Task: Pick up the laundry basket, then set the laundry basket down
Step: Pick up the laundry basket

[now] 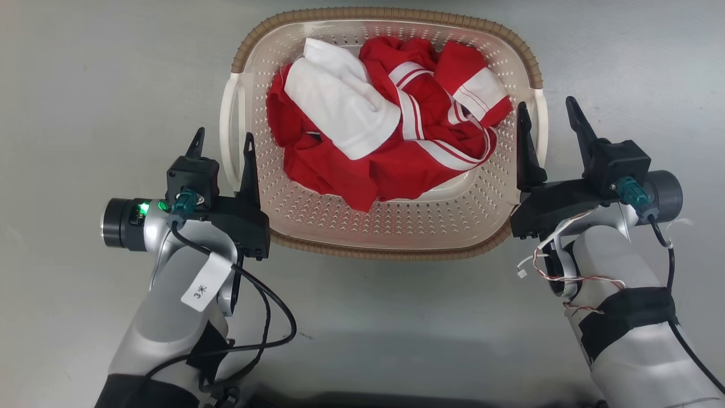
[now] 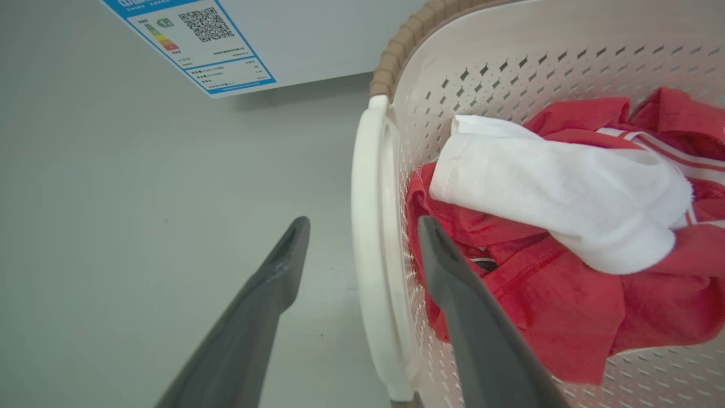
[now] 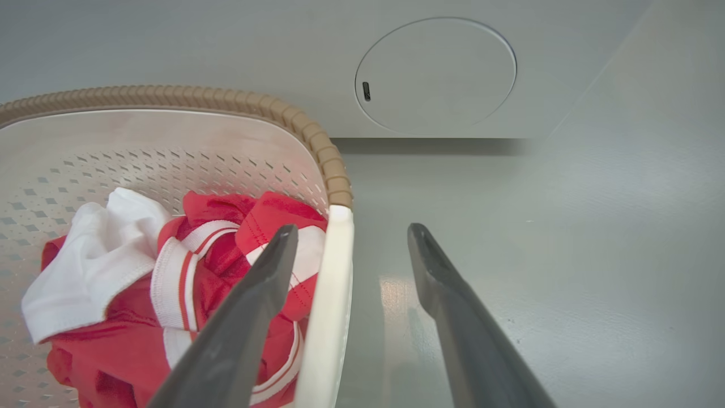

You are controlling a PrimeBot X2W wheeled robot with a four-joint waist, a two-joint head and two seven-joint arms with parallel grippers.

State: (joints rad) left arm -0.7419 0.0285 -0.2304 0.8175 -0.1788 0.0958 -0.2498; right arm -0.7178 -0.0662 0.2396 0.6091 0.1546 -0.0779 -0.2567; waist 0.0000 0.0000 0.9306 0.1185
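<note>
Laundry basket (image 1: 391, 221) sits on the grey floor (image 1: 85, 85), square in front of you, just short of a white machine (image 3: 436, 76). It holds a loose heap of red and white clothes (image 1: 385, 130).

Left hand (image 1: 223, 141): fingers apart, straddling the left handle (image 2: 368, 226), one finger outside the basket and one inside. No contact that you can confirm.

Right hand (image 1: 546, 110): fingers apart too, straddling the right handle (image 3: 334, 272). The handle looks nearer the inner finger than the outer one.

Nothing gripped; the lift is not yet begun.

Risks as you close and lift:
- The left inner finger (image 2: 470, 328) lies right over red cloth. Close now and you may pinch fabric against the handle, giving a soft, slippery grip.
- On the right, the off-centre handle means one finger lands first and may shove the basket sideways.
- The handles are smooth plastic and the fingers narrow. If one side bites higher or later than the other, expect the basket to tilt and the clothes to slide.
- The loose cable (image 1: 272, 317) under your left arm could snag the rim.
</note>
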